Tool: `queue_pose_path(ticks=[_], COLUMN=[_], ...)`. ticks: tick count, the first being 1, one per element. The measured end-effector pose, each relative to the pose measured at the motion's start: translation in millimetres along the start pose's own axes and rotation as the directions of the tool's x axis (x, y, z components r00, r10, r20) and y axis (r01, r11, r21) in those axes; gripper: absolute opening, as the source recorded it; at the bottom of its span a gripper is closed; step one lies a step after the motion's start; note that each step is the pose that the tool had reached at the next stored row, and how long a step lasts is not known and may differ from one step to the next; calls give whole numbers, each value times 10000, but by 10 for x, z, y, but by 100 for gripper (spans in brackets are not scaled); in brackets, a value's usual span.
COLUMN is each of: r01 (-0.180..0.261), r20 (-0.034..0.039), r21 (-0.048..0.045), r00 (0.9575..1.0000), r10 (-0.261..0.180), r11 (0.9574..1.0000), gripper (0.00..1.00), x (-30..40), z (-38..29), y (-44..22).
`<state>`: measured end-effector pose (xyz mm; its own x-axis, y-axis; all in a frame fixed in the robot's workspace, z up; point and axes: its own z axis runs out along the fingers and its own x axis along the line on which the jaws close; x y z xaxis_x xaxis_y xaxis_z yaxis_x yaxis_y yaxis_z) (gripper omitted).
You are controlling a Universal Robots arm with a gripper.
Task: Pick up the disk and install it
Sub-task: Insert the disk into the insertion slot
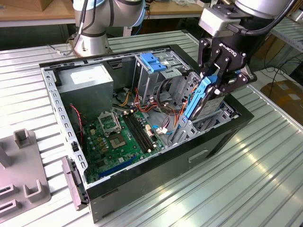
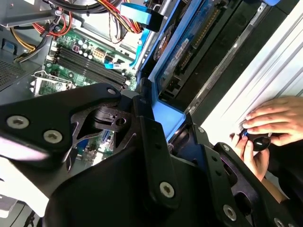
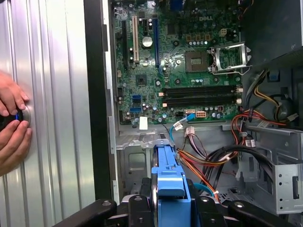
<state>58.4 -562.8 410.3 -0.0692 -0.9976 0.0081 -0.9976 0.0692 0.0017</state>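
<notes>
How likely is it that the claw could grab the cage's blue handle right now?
Probably not: the claw is shut on the disk, so it is full, though nothing stands over the blue handle.

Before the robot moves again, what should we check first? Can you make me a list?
1. Tool holds the disk: ok, it is shut on the blue carrier.
2. Disk seated in the computer case: not ok, it hangs tilted, only partly inside the case.
3. Cables clear of the disk's path: cannot tell; orange and red wires lie close to it.
4. Person's hands outside the case: ok, they rest on the table beside its wall.
5. Case open: ok, the side is off and the motherboard shows.
</notes>
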Motion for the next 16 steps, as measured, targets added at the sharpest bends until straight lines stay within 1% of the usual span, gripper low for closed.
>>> queue_pose_path(ticks=[11, 16], r01=[0, 0], r20=[-1, -1], r21=[0, 0], r00=[10000, 10000], r10=[0, 0], r11=[10000, 10000], gripper=[37, 37], x=[-1, -2], z=[175, 185], y=[-3, -3])
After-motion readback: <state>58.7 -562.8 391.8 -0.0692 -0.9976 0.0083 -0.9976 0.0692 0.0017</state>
